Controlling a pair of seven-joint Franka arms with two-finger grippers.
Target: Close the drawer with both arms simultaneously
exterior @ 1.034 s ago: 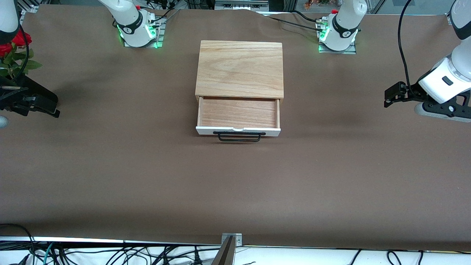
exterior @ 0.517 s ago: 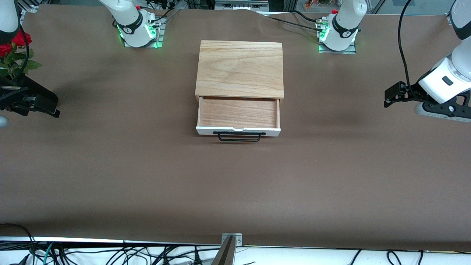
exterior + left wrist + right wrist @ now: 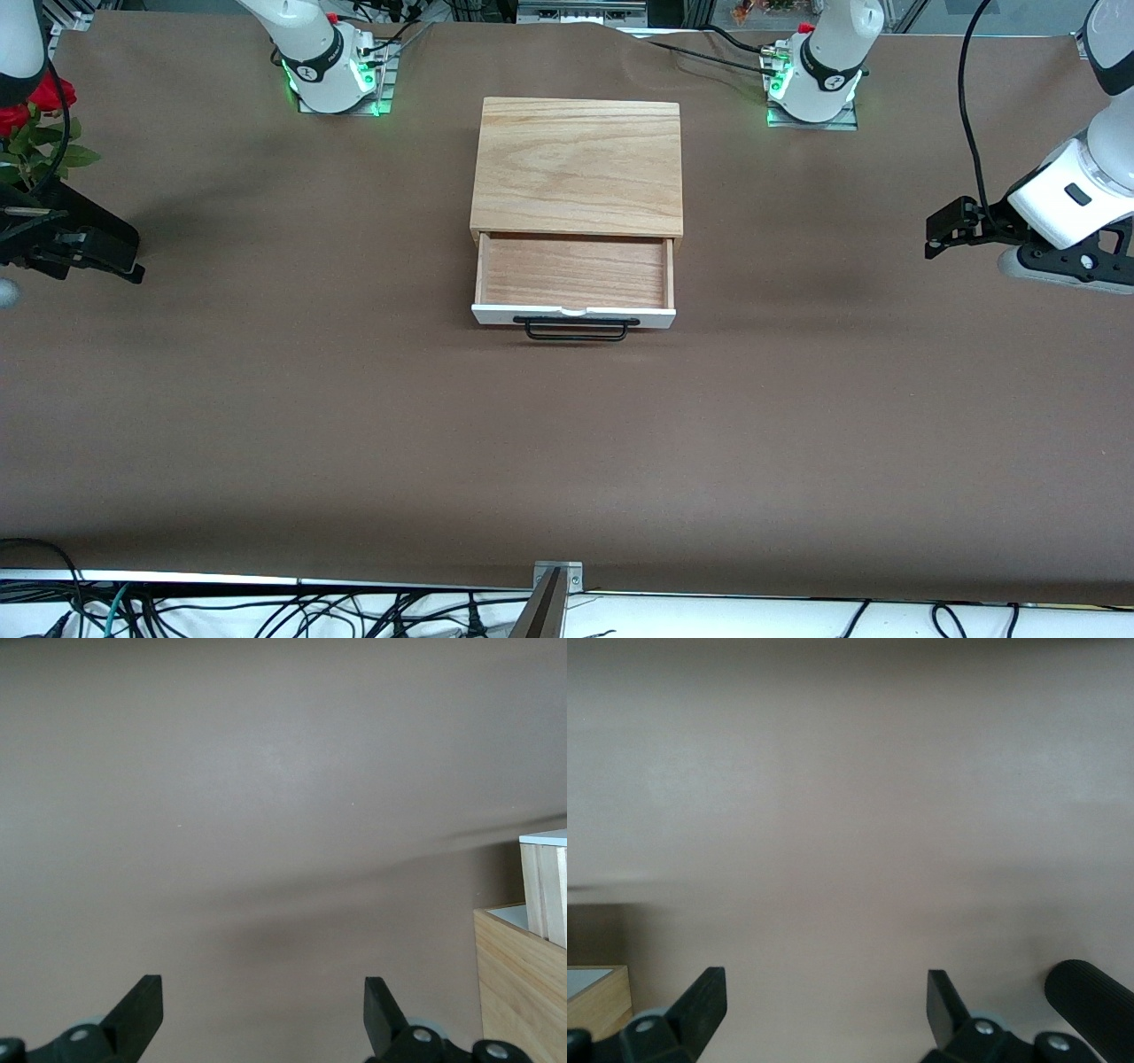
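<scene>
Nothing has changed: the drawer [image 3: 574, 282] stays pulled out mid-desk while the left gripper [image 3: 264, 1017] and right gripper [image 3: 824, 1010] wait at opposite desk edges, fingers apart.

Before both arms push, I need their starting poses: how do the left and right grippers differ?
The left gripper hangs over the table's left-arm end; the right gripper is over its right-arm end, beside roses. Both are open, holding nothing, well clear of the open drawer.
</scene>
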